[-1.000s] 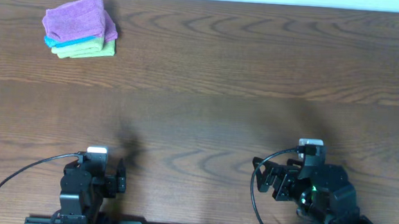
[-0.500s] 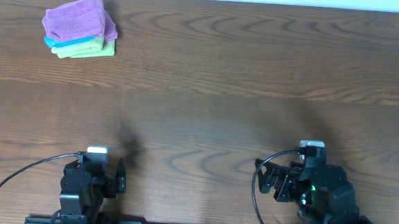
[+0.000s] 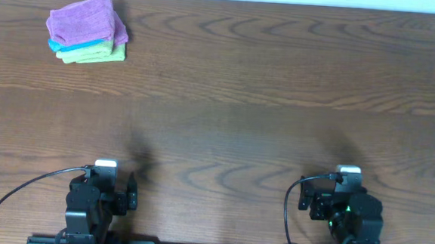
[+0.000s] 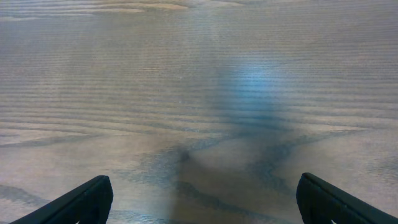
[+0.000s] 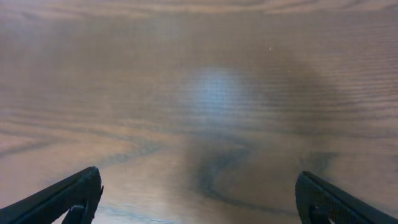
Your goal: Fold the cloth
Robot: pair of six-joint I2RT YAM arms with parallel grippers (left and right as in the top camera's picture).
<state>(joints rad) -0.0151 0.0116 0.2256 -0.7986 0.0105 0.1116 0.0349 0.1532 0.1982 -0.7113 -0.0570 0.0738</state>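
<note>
Right gripper (image 5: 199, 198) pulled back toward base; fingers spread, empty. Left gripper (image 4: 202, 199) spread too. Both well apart from lilac cloth (image 3: 86, 22), folded atop blue cloth (image 3: 55, 45), yellow-green cloth (image 3: 94, 54). Fold looks done; next: stay parked.

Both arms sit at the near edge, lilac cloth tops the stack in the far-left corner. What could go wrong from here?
1. The cloth lies on a blue cloth and a yellow-green cloth; a deep grab may lift or drag those too.
2. The stack sits by the far edge of the table, far from the open left pincer and farther from the open right pincer; a stretched reach could nudge it off.
</note>
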